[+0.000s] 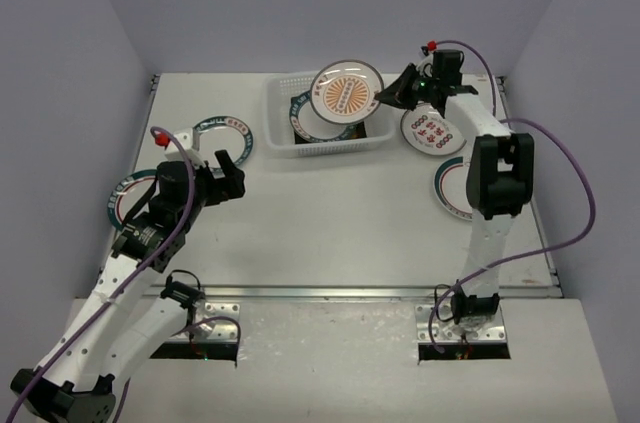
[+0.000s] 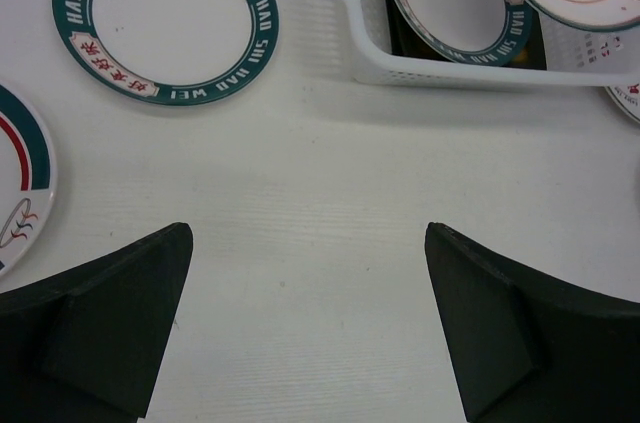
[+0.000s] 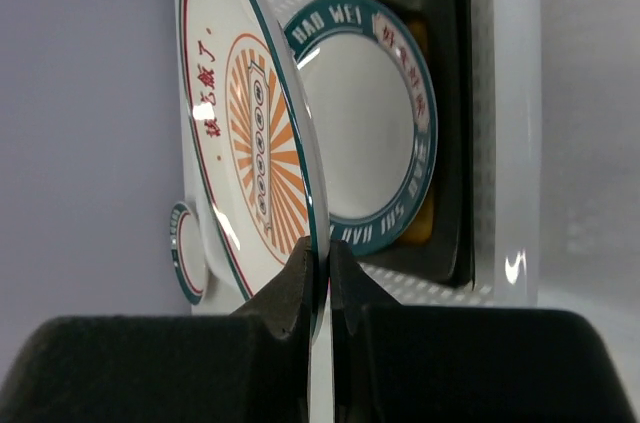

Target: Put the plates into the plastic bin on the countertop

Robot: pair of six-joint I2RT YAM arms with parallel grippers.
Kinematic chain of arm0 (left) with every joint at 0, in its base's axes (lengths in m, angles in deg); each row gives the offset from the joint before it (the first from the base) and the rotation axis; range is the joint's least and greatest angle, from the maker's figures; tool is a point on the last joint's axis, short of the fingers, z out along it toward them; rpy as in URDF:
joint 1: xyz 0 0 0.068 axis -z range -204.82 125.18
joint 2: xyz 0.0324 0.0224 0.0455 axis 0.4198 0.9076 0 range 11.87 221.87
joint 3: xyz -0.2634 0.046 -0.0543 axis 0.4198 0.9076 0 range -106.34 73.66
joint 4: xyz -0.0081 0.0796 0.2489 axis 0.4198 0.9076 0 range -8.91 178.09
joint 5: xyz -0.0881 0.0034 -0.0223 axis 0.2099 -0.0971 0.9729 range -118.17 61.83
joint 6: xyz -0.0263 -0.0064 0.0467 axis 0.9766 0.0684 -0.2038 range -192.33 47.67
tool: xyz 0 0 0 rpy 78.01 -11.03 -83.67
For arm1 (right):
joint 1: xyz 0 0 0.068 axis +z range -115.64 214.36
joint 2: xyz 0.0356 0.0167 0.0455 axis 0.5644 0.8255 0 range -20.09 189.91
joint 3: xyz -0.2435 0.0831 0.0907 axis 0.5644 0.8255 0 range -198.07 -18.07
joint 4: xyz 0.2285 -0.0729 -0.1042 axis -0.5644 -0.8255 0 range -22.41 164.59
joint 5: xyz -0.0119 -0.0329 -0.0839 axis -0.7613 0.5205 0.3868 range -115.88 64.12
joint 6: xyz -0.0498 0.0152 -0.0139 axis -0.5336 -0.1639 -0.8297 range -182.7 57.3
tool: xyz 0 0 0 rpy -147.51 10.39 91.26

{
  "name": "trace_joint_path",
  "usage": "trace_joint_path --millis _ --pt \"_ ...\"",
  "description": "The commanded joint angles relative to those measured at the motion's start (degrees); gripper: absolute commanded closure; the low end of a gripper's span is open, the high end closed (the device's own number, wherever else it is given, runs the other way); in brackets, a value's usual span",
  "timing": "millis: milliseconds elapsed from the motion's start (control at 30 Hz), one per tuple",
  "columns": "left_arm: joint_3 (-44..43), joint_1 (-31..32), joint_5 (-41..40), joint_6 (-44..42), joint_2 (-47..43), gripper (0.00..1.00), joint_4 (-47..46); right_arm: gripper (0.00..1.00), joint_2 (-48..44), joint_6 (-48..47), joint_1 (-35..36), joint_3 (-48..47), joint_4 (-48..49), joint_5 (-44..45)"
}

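Observation:
My right gripper (image 1: 383, 95) is shut on the rim of a round orange sunburst plate (image 1: 346, 93), held tilted above the white lattice plastic bin (image 1: 278, 108); the wrist view shows the plate (image 3: 240, 133) edge-on between the fingers. In the bin lies a teal-rimmed round plate (image 3: 365, 123) on a dark square plate (image 3: 450, 103). My left gripper (image 1: 230, 173) is open and empty over bare countertop (image 2: 320, 203). A teal-rimmed plate (image 2: 165, 23) lies behind it and a red-and-teal plate (image 2: 20, 183) lies to its left.
Right of the bin lies a white plate with red motifs (image 1: 434, 131), and a teal-rimmed plate (image 1: 452, 188) is partly hidden by the right arm. Walls close in the table at the back and sides.

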Motion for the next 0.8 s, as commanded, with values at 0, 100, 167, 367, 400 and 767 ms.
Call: trace_joint_path --millis 0,100,167,367,400,767 --pt "-0.07 -0.39 1.16 -1.34 -0.21 0.00 -3.39 1.00 10.41 -0.26 1.39 -18.58 -4.55 -2.49" --pt "0.00 -0.39 1.86 -1.42 0.35 0.00 -3.45 1.00 17.36 -1.21 1.95 -26.59 -7.57 -3.42" --pt "-0.08 -0.39 2.06 -1.51 0.55 0.00 -3.47 1.00 20.36 -1.53 2.39 -29.16 -7.70 -4.50" --pt "-0.09 -0.39 2.50 -1.60 1.07 0.00 -3.71 1.00 23.12 -3.82 3.19 -30.92 -9.64 -6.60" --pt "-0.09 -0.45 2.56 -1.65 1.13 0.00 -3.79 1.00 23.22 -4.80 3.65 -31.20 -10.96 -6.72" --pt "0.09 -0.53 3.08 -1.77 1.07 0.00 -3.86 0.32 20.17 -17.01 5.48 -33.86 -23.05 2.08"
